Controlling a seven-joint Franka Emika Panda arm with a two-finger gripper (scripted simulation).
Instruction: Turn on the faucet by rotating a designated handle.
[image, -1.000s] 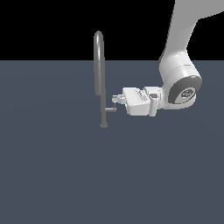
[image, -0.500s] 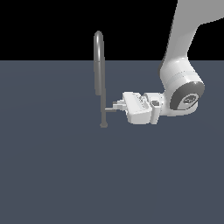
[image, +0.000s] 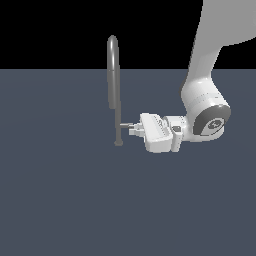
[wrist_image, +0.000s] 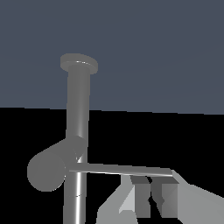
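**Gripper at the handle, with little margin for slip**

The Panda arm (image: 207, 65) is the largest thing in the scene; it descends on the exterior view's right of the faucet (image: 114, 75) and bends so that the wrist lies level, pointing at the stem. The faucet stands on the dark floor (image: 60, 200), its narrow arch rising well above the wrist. The gripper (image: 131, 128) reaches the stem low down, just above the base. The handle (wrist_image: 118, 169) is the smallest piece: in the wrist view a stub juts from the stem and a thin rod runs from it to the fingers (wrist_image: 139, 186).

The fingers stand close together, with the rod's end lying at their tips. Whether they clamp it or merely press against it, I cannot tell.

The likely risk is slipping. The rod is thin and is met near its very end, so a push off its turning arc could let it slide free of the fingertips. The hand sits close to the stem, and a wide sweep might knock it.
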